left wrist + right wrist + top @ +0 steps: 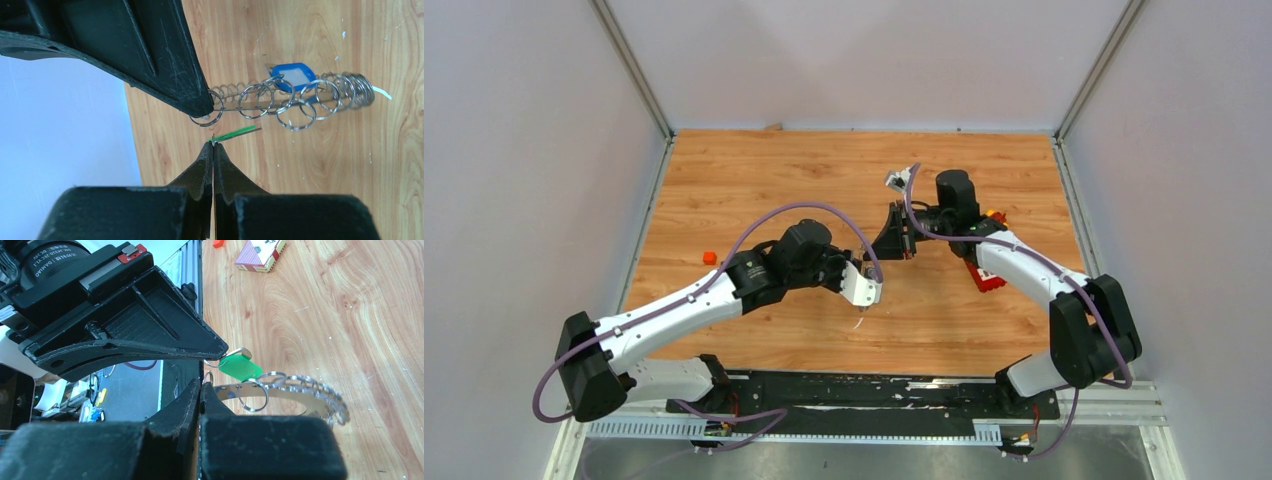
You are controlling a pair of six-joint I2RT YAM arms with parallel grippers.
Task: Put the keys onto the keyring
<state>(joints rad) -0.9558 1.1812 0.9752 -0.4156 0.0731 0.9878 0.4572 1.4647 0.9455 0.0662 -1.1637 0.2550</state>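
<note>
In the left wrist view my left gripper [213,144] is shut on the small split ring of the green key [236,132], which sticks out sideways from the fingertips. Just above it, my right gripper [207,107] is shut on one end of the keyring [300,97], a silver band strung with several small rings, seen edge-on. A blue key [295,75] hangs on it. In the right wrist view the right gripper [201,385] pinches the keyring [305,392], with the green key [240,367] touching its near end. From above, the left gripper [867,295] and right gripper [884,250] nearly meet at mid-table.
A red block with white squares [986,276] lies under the right forearm, a small patterned box at the top of the right wrist view [260,252]. A small orange piece [709,257] sits at the table's left. Grey walls close in the wooden table [824,180].
</note>
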